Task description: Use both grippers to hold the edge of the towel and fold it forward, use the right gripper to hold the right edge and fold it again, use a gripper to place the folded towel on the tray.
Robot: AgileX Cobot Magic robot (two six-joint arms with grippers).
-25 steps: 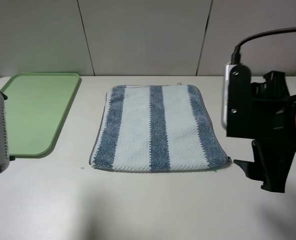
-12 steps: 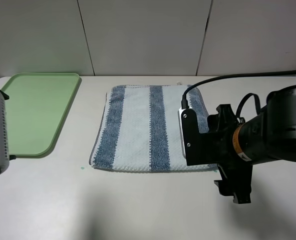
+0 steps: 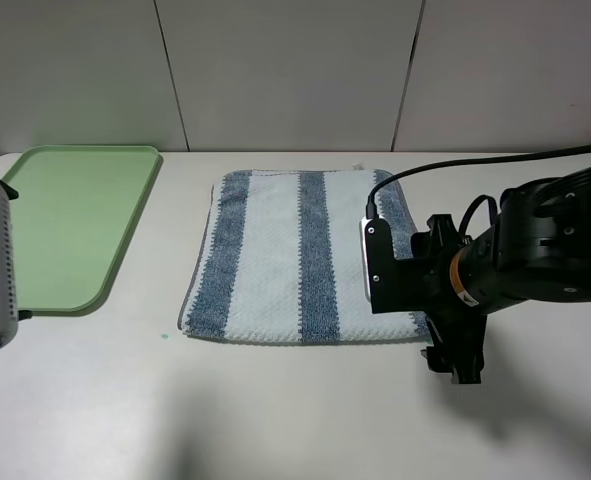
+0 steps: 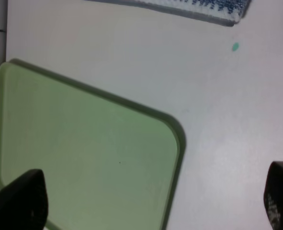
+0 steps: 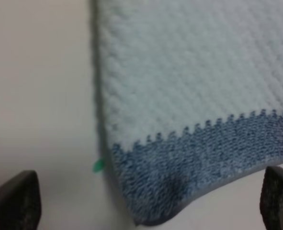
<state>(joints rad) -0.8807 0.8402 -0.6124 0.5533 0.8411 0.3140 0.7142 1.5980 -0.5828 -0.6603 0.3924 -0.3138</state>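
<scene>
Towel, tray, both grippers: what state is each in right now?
towel: lying flat on the table, not gripped, not on the tray.
tray: on the table left of the towel, with no towel on it.
right gripper: open, jaws either side of the towel's near right corner, nothing gripped.
left gripper: open, holding nothing, over the tray's corner.

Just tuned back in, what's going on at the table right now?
The right gripper hovers open over the near right corner of the towel, not gripping it. The left gripper hangs open above a corner of the tray, holding nothing. The towel lies flat on the table, apart from the tray.
</scene>
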